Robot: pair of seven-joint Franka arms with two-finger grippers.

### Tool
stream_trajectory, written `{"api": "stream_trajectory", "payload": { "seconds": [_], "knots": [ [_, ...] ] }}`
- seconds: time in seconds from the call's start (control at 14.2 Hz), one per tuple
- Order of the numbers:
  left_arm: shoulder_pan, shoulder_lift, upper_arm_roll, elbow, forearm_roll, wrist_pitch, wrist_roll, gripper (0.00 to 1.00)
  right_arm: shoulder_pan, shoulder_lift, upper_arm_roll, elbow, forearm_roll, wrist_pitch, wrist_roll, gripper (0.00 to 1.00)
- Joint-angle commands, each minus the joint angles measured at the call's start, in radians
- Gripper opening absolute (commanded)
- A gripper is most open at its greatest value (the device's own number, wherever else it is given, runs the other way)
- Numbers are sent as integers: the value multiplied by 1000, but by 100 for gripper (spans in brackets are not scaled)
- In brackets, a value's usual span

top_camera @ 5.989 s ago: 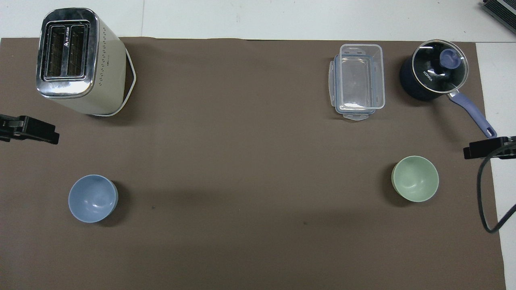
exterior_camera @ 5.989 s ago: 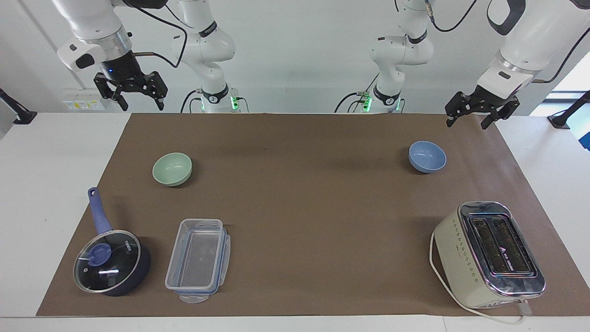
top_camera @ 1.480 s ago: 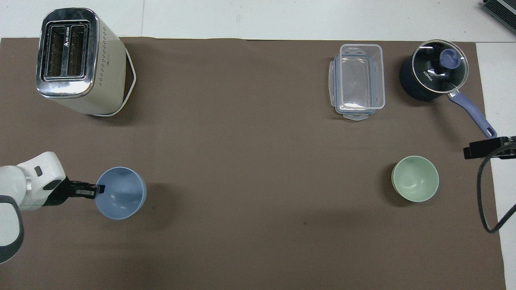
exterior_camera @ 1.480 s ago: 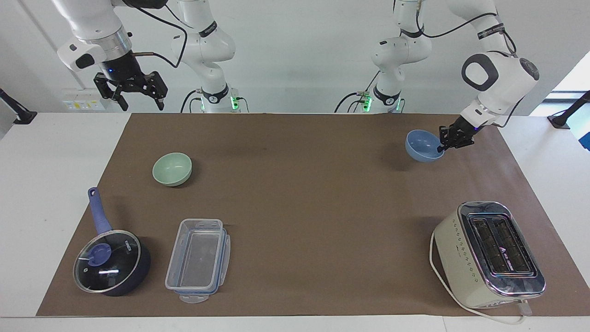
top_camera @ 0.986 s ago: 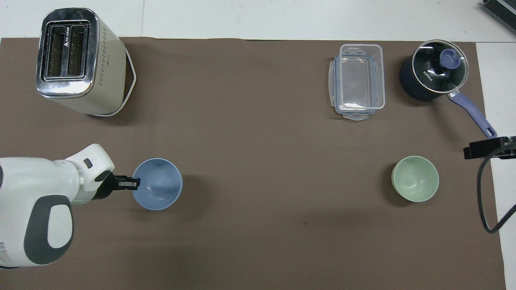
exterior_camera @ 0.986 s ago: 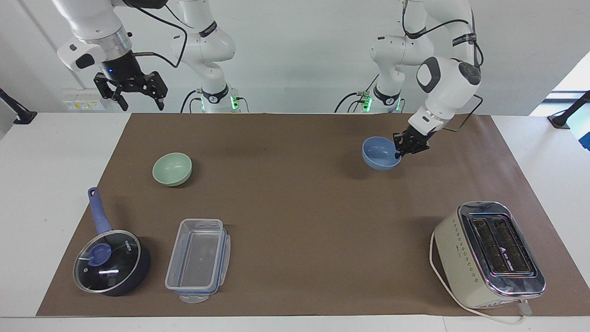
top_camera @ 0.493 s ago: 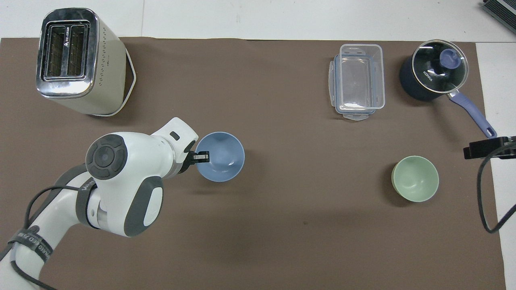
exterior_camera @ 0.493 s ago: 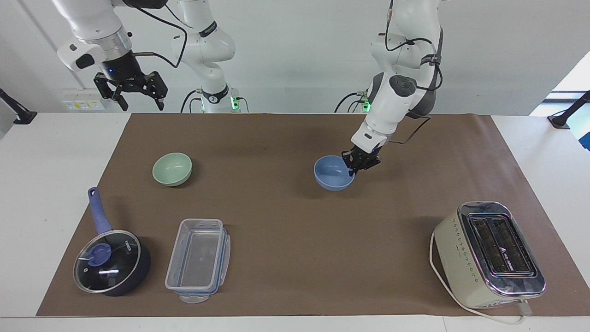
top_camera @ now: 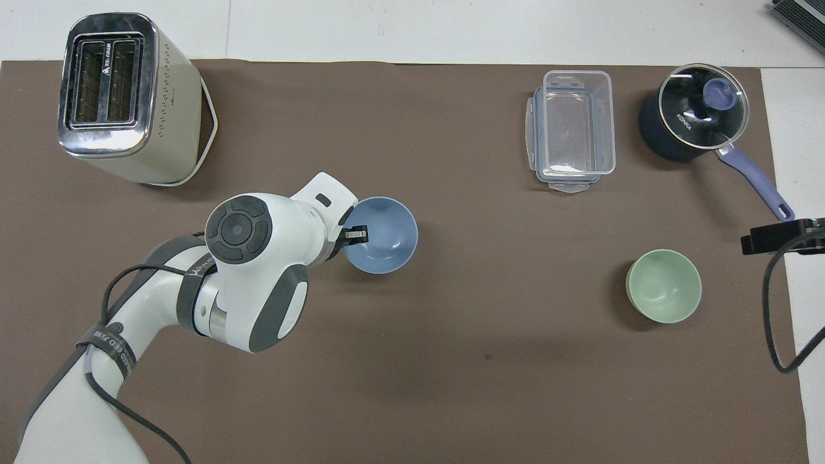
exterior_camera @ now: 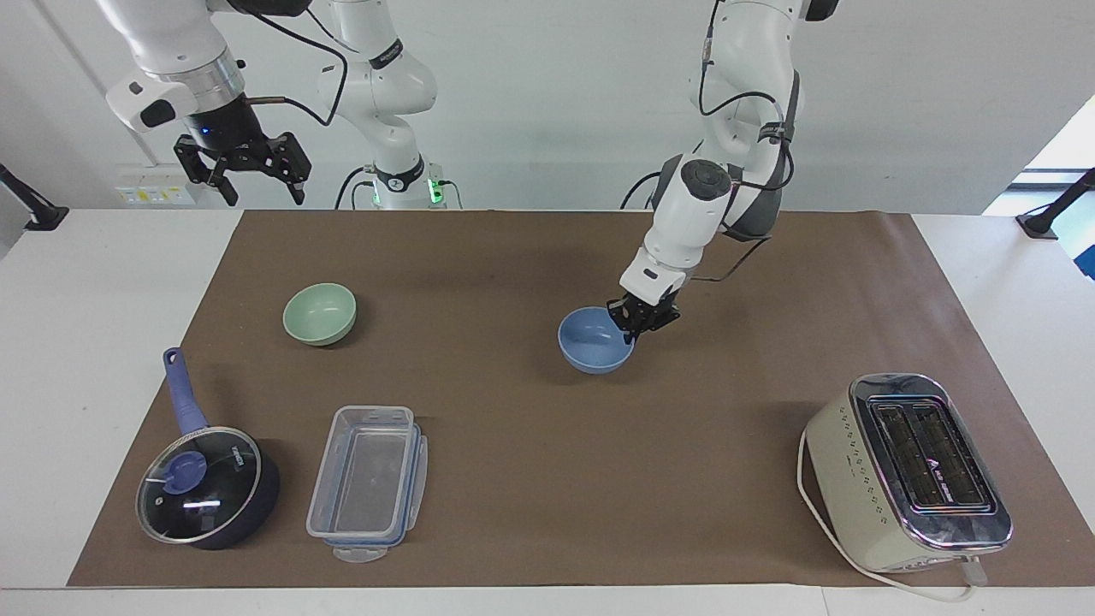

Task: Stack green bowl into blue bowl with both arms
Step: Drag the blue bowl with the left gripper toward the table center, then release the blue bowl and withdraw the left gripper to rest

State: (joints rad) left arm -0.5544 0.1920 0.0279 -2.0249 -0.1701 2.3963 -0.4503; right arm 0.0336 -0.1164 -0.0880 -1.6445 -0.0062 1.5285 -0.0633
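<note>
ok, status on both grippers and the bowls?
Left gripper shut on blue bowl rim, mid-mat. Right gripper open, waiting. Green bowl untouched, path clear.

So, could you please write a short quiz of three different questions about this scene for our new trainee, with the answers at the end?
1. True or false: the left tool is shut on the rim of the blue bowl.
2. Multiple choice: where is the green bowl?
A. inside the blue bowl
B. alone on the mat, toward the right arm's end of the table
C. held by the right tool
3. Fill in: the right tool waits, open and holding ____.

Key
1. True.
2. B. It sits nearer to the robots than the saucepan and the clear container.
3. Nothing.
</note>
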Motion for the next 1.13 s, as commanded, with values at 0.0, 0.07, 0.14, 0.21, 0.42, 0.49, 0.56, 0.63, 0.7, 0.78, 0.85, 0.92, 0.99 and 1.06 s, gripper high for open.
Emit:
{"api": "stream_trajectory", "payload": {
  "seconds": [0.0, 0.07, 0.14, 0.21, 0.42, 0.49, 0.56, 0.63, 0.7, 0.78, 0.85, 0.92, 0.99, 1.06],
  "knots": [
    [-19, 53, 13, 40, 26, 1, -40, 0, -6, 8, 1, 12, 15, -2, -15, 100],
    [-24, 64, 13, 51, 24, 4, -44, 0, -6, 8, 1, 12, 15, -4, -15, 100],
    [-22, 64, 13, 54, 24, 6, -47, 0, -6, 8, 1, 12, 17, -2, -15, 100],
    [-24, 66, 12, 48, 23, 6, -47, 0, -6, 8, 1, 12, 17, -2, -15, 100],
    [-39, 79, 12, 38, 18, 12, -73, 0, -6, 8, 1, 12, 17, -2, -15, 100],
    [-50, 78, 10, 29, 18, 9, -74, 0, -6, 8, 1, 12, 15, -2, -15, 100],
    [-53, 75, 10, 19, 17, 9, -76, 0, -6, 8, 1, 12, 15, -2, -15, 100],
    [-62, 69, 10, 9, 17, 7, -77, 0, -6, 8, 1, 12, 17, -2, -15, 100],
    [-65, 69, 10, 3, 17, 6, -77, 0, -6, 8, 1, 12, 17, -2, -15, 100],
    [-67, 70, 10, 2, 15, 4, -79, 0, -6, 8, 1, 12, 15, -1, -13, 100],
    [-70, 69, 10, -6, 15, 1, -80, 0, -14, 8, 1, 12, 14, 2, -12, 100],
    [-70, 67, 10, -6, 15, -3, -80, 10, -18, 8, 1, 12, 14, 2, -12, 100],
    [-68, 69, 10, -5, 15, -2, -77, 24, -18, 8, -1, 12, 9, 5, -10, 100],
    [-68, 70, 10, 0, 15, -2, -76, 40, -18, 8, -1, 12, 2, 7, -10, 100]
  ]
}}
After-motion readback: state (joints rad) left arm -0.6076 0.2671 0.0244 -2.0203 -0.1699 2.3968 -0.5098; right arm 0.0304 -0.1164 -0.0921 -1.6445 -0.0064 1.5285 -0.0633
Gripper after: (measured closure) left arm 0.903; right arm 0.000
